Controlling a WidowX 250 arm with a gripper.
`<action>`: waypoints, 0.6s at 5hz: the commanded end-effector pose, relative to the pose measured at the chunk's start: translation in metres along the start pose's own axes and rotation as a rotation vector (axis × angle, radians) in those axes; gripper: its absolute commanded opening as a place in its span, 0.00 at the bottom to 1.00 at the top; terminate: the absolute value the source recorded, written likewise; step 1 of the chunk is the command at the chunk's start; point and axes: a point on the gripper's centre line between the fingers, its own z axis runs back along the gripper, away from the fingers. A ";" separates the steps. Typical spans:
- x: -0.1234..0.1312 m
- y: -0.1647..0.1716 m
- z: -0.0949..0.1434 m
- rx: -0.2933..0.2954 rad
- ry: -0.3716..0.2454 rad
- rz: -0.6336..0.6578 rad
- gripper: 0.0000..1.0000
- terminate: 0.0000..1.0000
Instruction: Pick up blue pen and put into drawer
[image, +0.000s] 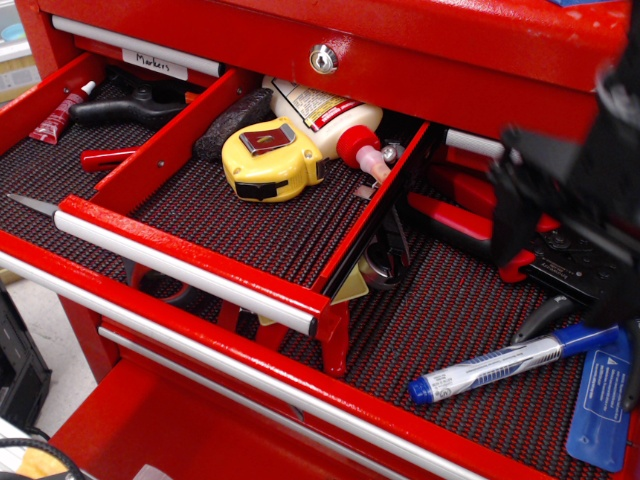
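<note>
A yellow tape measure lies beside a white glue bottle with a red tip. Red pliers rest on the dark ribbed mat. A flat blue packet sits at the right edge.

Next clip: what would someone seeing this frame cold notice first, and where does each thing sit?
The bright yellow tape measure at the back of the narrow red metal drawer stands out first, touching a white glue bottle with a red nozzle. Next comes the blurred black gripper at the right edge, above the white-barrelled blue-capped pen, which lies on the ribbed liner of the wide drawer beside a flat blue packet.
</note>
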 end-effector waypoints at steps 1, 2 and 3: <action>0.003 0.000 -0.038 -0.046 -0.136 0.049 1.00 0.00; 0.001 -0.001 -0.062 -0.038 -0.160 0.079 1.00 0.00; -0.001 0.001 -0.077 -0.055 -0.184 0.108 1.00 0.00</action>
